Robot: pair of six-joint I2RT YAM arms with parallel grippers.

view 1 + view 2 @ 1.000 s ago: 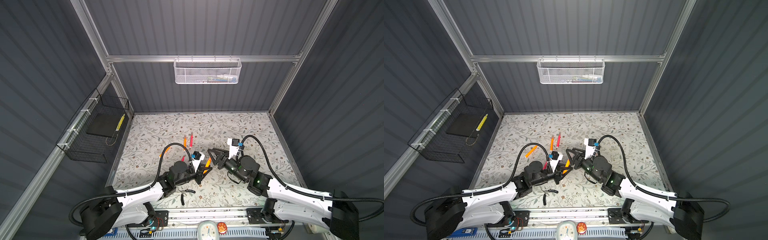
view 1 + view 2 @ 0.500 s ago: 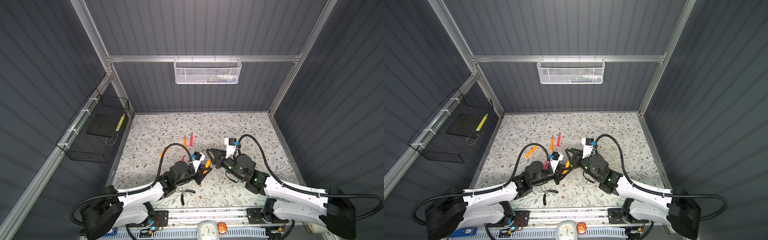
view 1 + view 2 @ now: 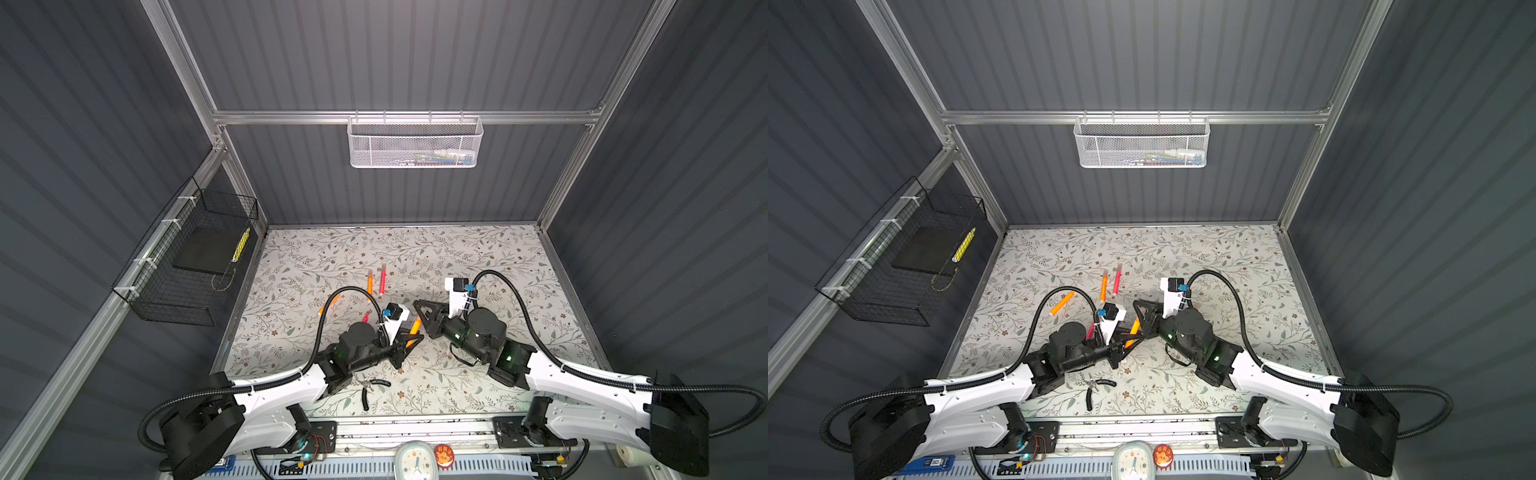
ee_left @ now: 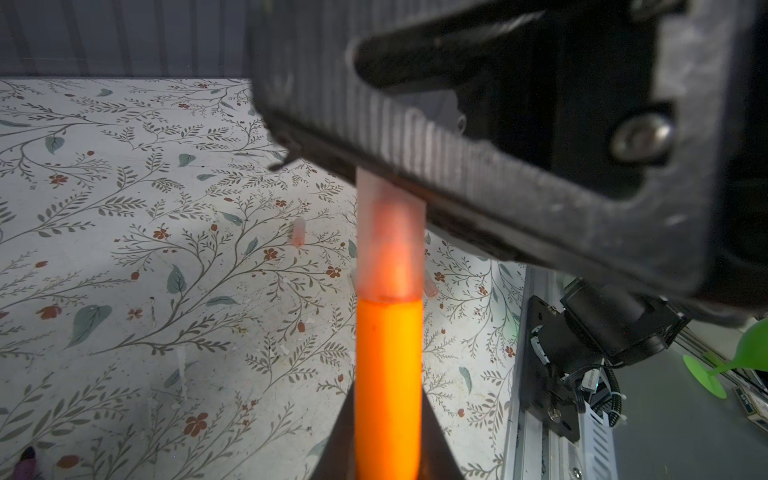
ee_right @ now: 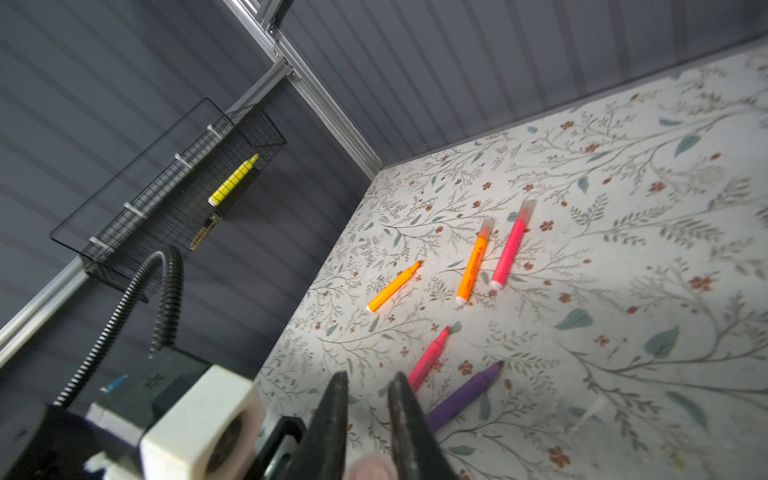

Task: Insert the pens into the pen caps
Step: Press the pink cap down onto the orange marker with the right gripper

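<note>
Pens (image 5: 473, 262) strewn across the floral bench (image 3: 498, 266) near its middle, two already capped. Left gripper (image 4: 388, 388) clamped on an orange pen (image 4: 388, 340), right gripper (image 5: 369, 378) closed around a translucent pen cap (image 4: 390, 241) seated over that pen's tip. Loose caps (image 4: 298, 232) lying beyond, on the bench.

Soft overhead light is brightening the floral mat (image 3: 457, 257) in both top views, while the grey walls (image 3: 395, 54) are sitting dim and the wide lens is bowing the frame rails (image 3: 291, 117). Ahead of the left gripper (image 4: 388, 440), the orange pen (image 4: 388, 374) is glowing oversaturated and a black finger (image 4: 478, 137) crowding the lens is smearing. At the tips of the right gripper (image 5: 368, 415) the pale cap (image 5: 370, 467) is blurring, while pens (image 5: 473, 266) beyond are showing crisp.
</note>
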